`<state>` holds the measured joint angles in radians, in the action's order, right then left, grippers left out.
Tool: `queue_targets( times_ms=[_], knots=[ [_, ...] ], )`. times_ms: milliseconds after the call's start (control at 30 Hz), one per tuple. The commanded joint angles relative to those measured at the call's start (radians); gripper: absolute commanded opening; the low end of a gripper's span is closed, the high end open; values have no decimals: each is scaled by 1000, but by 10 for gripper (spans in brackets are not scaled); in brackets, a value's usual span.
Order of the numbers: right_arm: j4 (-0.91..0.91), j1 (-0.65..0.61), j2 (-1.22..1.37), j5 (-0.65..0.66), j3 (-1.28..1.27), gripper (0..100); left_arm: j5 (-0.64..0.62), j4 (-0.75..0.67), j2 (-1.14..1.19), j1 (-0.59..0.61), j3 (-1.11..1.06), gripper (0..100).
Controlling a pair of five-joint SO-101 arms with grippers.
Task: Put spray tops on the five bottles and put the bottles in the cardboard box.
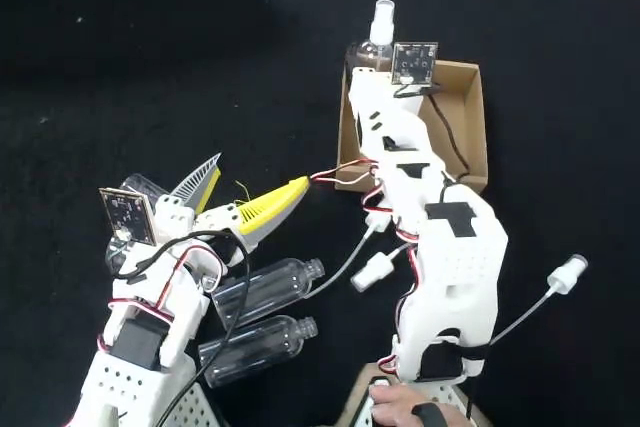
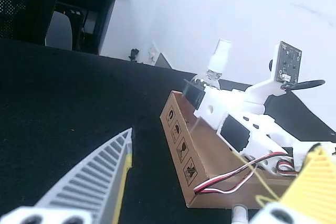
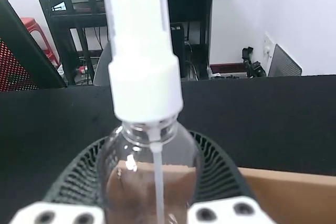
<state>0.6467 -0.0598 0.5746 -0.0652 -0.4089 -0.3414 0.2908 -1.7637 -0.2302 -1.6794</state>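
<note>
Our right jaws clamp a clear plastic bottle, its white spray top fitted, above the brown cardboard box. Our left jaws stand apart, empty. Beside them, two uncapped clear bottles and loose white spray tops remain unassembled.

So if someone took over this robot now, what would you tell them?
Right gripper: shut on a clear plastic bottle with a white spray top, upright at the far corner of the brown cardboard box.
Left gripper: open, empty.
Two uncapped clear bottles lie beside the left arm; loose white spray tops beside the right.
Done: one bottle capped.
Remaining: box it, cap the rest.
</note>
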Motion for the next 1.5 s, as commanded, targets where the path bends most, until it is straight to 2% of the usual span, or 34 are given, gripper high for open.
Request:
queue_targets(
  times_ms=[0, 133, 233, 600, 800, 1067, 1467],
  knots=[
    [26, -15, -5, 0, 59, 72, -12, -3, -18, -10, -22, 464],
    [5, -34, -5, 0, 59, 206, -12, -3, -18, -10, -22, 464],
    [-48, -51, -10, 0, 65, 214, -12, -3, -18, -10, -22, 464],
    [-48, -58, -10, 0, 64, 216, -12, -3, -18, -10, -22, 464],
    [-55, -71, -12, 0, 64, 361, -12, -3, -18, -10, -22, 464],
    [-55, -84, -15, 0, 58, 338, -12, -3, -18, -10, -22, 464],
    [-55, -78, -220, -6, -107, 340, -12, -3, -18, -10, -22, 464]
  ],
)
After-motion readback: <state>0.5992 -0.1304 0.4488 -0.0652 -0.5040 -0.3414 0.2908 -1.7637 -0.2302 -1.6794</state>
